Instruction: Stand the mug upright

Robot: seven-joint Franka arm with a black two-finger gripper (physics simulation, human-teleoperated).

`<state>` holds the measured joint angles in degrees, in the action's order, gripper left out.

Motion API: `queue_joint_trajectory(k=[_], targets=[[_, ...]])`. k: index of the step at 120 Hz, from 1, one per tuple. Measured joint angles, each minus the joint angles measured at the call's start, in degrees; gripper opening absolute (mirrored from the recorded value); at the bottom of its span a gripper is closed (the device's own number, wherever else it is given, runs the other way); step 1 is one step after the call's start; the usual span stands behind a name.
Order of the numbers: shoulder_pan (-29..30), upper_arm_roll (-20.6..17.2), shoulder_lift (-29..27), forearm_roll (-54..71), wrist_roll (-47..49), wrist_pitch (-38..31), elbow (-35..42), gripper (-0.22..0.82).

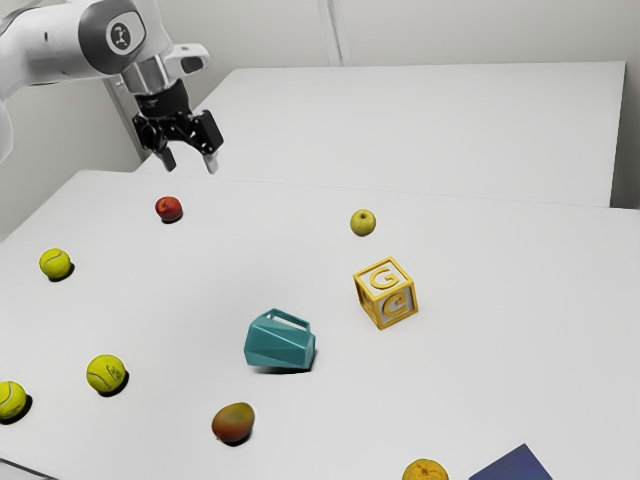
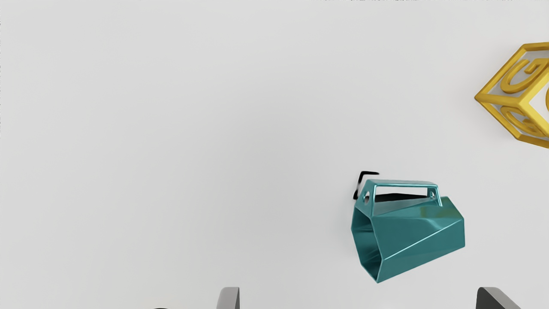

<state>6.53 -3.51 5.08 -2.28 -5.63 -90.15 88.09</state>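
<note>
Blue object (image 1: 514,466) sits nearest; teal mug (image 1: 280,347) lies on its side; hand (image 1: 190,164) hangs released.

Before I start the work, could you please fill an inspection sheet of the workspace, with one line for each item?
Surface: white table, no spill seen.
Job's things: teal mug lies on its side, handle raised; not upright.
Clutter: letter block, red apple, yellow-green apple, mango-like fruit, three tennis balls, yellow-orange fruit, dark blue object, partly cut off.
Gripper: open, above the table, apart from the mug.
Cables: nothing seen for certain; thin dark line at the exterior view's lower left corner, nature unclear.
Surroundings: pale walls; people, nothing seen.
</note>
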Motion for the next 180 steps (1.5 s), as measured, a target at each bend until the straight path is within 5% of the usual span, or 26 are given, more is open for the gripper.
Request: queue_joint_trajectory(k=[32, 55, 97, 137, 180], targets=[[0.1, 0.0, 0.3, -0.3, -0.7, -1.1, 0.7, 0.60], [0.7, -0.1, -6.6, -4.2, -1.1, -2.4, 11.2, 0.60], [4.6, 2.7, -11.1, -25.5, -7.3, -6.7, 30.4, 0.60], [4.8, 3.7, -6.9, -39.6, -16.8, -18.4, 43.4, 0.60], [4.2, 3.4, 0.3, -54.4, -26.9, -23.0, 45.5, 0.60]])
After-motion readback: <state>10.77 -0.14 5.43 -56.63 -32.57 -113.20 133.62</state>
